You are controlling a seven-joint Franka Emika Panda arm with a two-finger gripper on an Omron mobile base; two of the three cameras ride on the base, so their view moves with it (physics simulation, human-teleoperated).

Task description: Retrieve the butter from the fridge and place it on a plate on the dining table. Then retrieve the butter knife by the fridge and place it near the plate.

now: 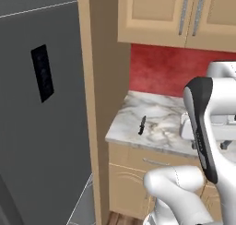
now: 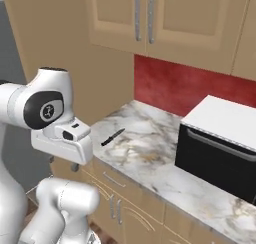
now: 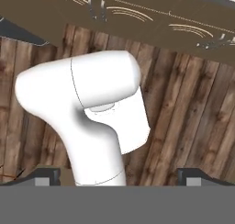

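The fridge [image 1: 41, 127] fills the left of the left base view, its grey door closed. The butter knife [image 1: 142, 125] lies on the marble wall counter [image 1: 161, 127] beside the fridge, slim and dark; it is also seen in the right base view as the butter knife [image 2: 112, 137]. My gripper [image 2: 62, 163] hangs in front of the counter's edge, pointing down at the floor, well short of the knife. In the hand view the gripper [image 3: 119, 176] is open, its fingertips [image 3: 46, 175] far apart with nothing between them. The butter, the plate and the dining table are out of view.
A black microwave with a white top [image 2: 220, 148] stands on the counter's right part. Tan upper cabinets [image 2: 150, 18] hang over a red backsplash [image 2: 190, 88]. A tan panel [image 1: 99, 104] separates fridge and counter. Lower cabinets [image 2: 125, 198] stand on a wood floor [image 3: 183, 117].
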